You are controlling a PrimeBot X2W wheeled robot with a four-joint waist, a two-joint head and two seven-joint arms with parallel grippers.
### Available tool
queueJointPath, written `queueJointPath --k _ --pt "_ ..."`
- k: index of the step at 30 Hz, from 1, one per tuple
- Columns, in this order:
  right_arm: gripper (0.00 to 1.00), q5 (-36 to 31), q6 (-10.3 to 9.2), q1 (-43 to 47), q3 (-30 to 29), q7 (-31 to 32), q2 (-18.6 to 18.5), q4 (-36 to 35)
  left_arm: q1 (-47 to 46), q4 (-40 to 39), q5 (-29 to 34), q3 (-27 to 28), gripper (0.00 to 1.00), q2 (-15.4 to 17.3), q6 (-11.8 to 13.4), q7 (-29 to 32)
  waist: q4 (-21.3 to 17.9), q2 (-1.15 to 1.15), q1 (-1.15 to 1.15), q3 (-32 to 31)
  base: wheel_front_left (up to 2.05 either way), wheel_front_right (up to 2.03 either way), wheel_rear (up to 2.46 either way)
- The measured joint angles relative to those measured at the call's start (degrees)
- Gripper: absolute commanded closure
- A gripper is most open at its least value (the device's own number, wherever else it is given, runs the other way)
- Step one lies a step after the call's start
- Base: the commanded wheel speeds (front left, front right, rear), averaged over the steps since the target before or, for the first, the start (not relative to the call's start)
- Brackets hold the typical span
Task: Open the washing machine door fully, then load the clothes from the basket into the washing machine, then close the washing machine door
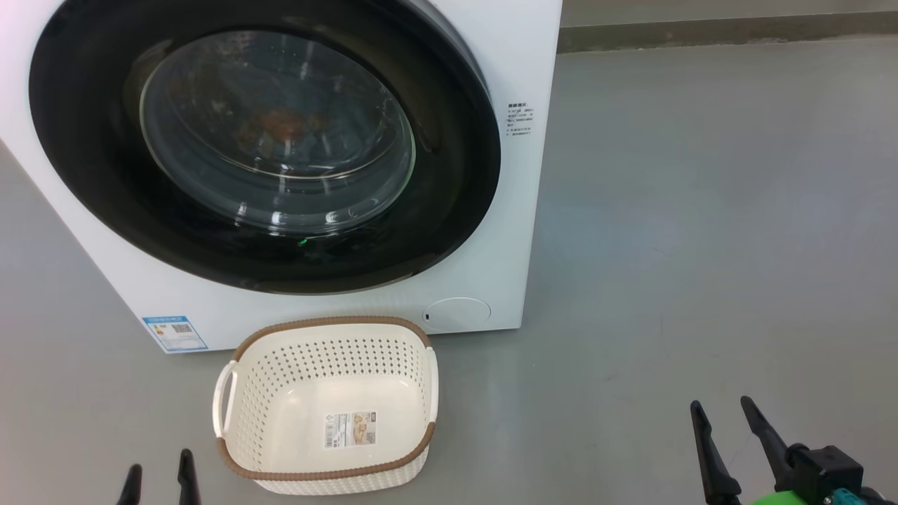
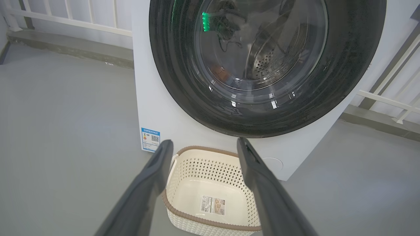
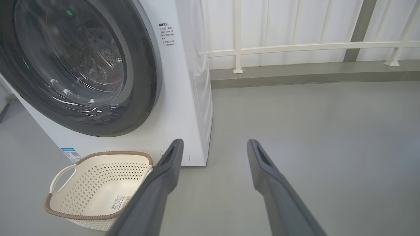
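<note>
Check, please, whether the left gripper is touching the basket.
Apart: the head view shows bare grey floor between the left gripper and the basket.

one washing machine (image 1: 523, 224), one door (image 1: 449, 210), one basket (image 1: 330, 322), two grippers (image 1: 159, 475) (image 1: 722, 417), seemingly one garment (image 1: 280, 126) inside.

You have smooth grey floor (image 3: 328, 131) beneath and ahead of the right end effector (image 3: 215, 142). Well beyond it a low grey kerb (image 3: 295, 72) runs along the floor's far edge, and on it stands a white railing (image 3: 295, 47) with a pale wall (image 3: 272, 23) close behind.
</note>
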Motion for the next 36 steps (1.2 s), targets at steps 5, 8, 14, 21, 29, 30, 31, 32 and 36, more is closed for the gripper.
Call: queueJointPath --k 5,8,14,21,29,30,31,32,36 --pt "1.00 0.1 0.02 0.2 0.3 0.0 0.5 2.8 0.1 2.4 0.0 -0.4 1.00 -0.9 0.0 0.4 0.0 0.00 0.00 0.0 0.00 0.00 0.00" --pt "1.00 0.8 0.02 0.6 0.3 0.6 0.7 4.1 0.2 3.4 -0.8 -0.5 1.00 -1.6 0.0 0.9 0.0 0.00 0.00 0.0 0.00 0.00 0.00" --pt "1.00 4.8 0.02 0.7 0.3 1.6 0.6 4.1 0.2 3.4 -4.1 -0.5 1.00 -1.6 0.0 1.5 -0.1 0.00 0.02 -0.1 0.00 0.00 0.00" --pt "1.00 9.0 0.02 0.7 0.3 2.6 0.6 4.0 0.2 3.3 -8.3 -0.5 1.00 -1.6 0.0 2.9 -0.2 0.00 0.01 0.1 0.00 0.00 0.00" --pt "1.00 15.1 0.02 0.6 0.3 3.8 0.6 3.9 -0.1 3.0 -13.0 -0.6 1.00 -1.6 0.0 4.1 -0.3 0.00 0.01 0.1 0.00 0.00 0.00" --pt "1.00 15.6 0.02 0.6 0.3 4.1 0.6 3.9 -0.1 3.0 -13.4 -0.6 1.00 -1.6 0.0 4.2 -0.4 0.00 0.01 0.1 0.00 0.00 0.00" --pt "1.00 15.9 0.02 0.6 0.3 4.2 0.6 3.9 -0.1 2.9 -13.9 -0.6 1.00 -1.6 0.0 4.4 -0.4 0.00 0.01 0.1 0.00 0.00 0.00" --pt "1.00 16.5 0.02 0.5 0.3 4.4 0.6 3.9 -0.2 2.9 -14.5 -0.6 1.00 -1.6 0.0 4.5 -0.4 0.00 0.01 0.1 0.00 0.00 0.00" --pt "1.00 19.4 0.02 0.2 0.3 5.0 0.6 3.9 -0.2 2.8 -16.9 -0.6 1.00 -1.6 0.0 5.2 -0.4 0.00 0.01 0.2 0.00 0.00 0.00"
